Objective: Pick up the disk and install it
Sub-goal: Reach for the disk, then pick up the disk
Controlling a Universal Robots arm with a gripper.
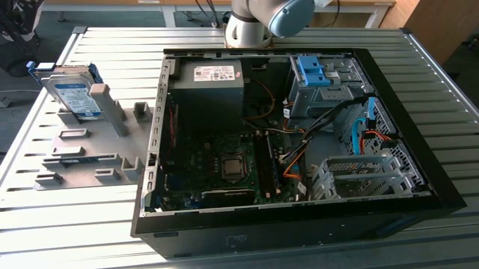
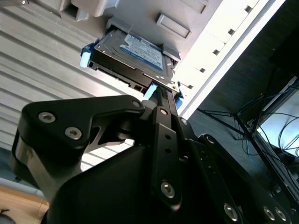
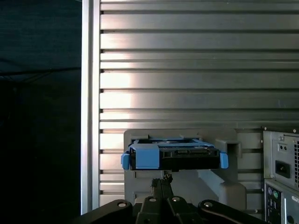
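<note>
The disk is a silver-grey drive with a white-and-blue label and blue side rails. It stands on edge in a grey holder at the exterior view's left. In the first wrist view the disk shows end on, just beyond my gripper. In the second wrist view its labelled face lies past my gripper. The black fingers sit together, shut on nothing, a short gap from the disk's near edge.
An open computer case fills the middle of the slatted metal table. Inside it are a dark power supply box, a blue latch on a metal cage and a silver drive cage. The arm's base stands behind the case.
</note>
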